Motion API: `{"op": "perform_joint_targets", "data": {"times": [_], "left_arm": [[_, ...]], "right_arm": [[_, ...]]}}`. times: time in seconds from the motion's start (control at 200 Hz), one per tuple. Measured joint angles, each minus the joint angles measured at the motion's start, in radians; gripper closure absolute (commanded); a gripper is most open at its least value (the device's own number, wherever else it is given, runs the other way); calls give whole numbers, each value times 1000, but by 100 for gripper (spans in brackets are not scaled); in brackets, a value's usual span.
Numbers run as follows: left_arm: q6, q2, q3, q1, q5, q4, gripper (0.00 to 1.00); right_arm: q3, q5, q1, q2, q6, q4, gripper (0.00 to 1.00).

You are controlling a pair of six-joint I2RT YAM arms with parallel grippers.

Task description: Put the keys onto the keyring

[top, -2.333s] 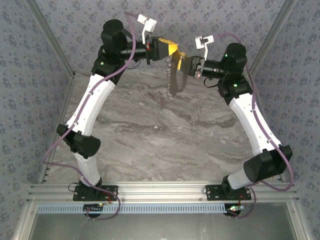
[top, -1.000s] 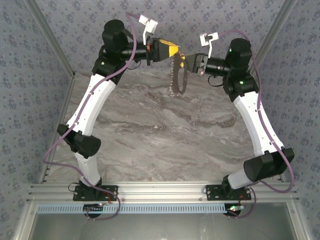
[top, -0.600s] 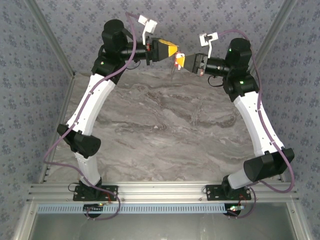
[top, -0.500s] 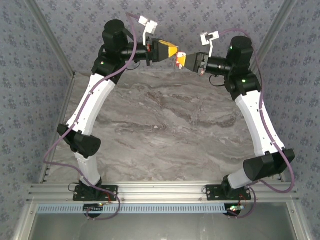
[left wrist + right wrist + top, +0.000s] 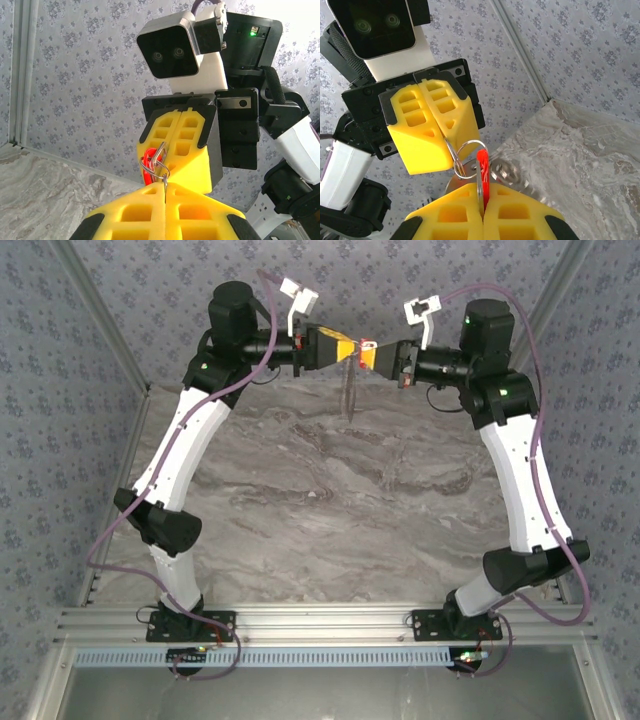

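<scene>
Both grippers meet tip to tip high above the marble table (image 5: 320,490) at the back. My left gripper (image 5: 351,347) (image 5: 165,186) is shut on the thin wire of the keyring (image 5: 161,159) (image 5: 468,150). Facing it, my right gripper (image 5: 366,353) (image 5: 482,189) is shut on the red-headed keys (image 5: 367,343) (image 5: 482,165) (image 5: 147,166). The ring's wire crosses the red head; I cannot tell whether it passes through it. A grey toothed metal piece (image 5: 350,392) (image 5: 512,174) hangs below the two grippers.
Patterned walls (image 5: 420,270) close in the back and both sides, with a metal post (image 5: 520,55) in each back corner. An aluminium rail (image 5: 320,625) carrying both arm bases runs along the near edge.
Both grippers have closed in on each other, the right arm moving most. The hanging toothed piece, broad a second ago, now hangs as a thin edge-on line.
</scene>
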Motion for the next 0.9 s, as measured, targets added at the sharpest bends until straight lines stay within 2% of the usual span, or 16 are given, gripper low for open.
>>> {"op": "perform_joint_targets", "data": {"times": [0.45,0.904], "left_arm": [[11,0,0,1,-4,-12,100],[26,0,0,5,-19,-31,100]], "right_arm": [[-21,16,41,12,-29,-55,100],[8,39,8,6,-32,-79,100]]}}
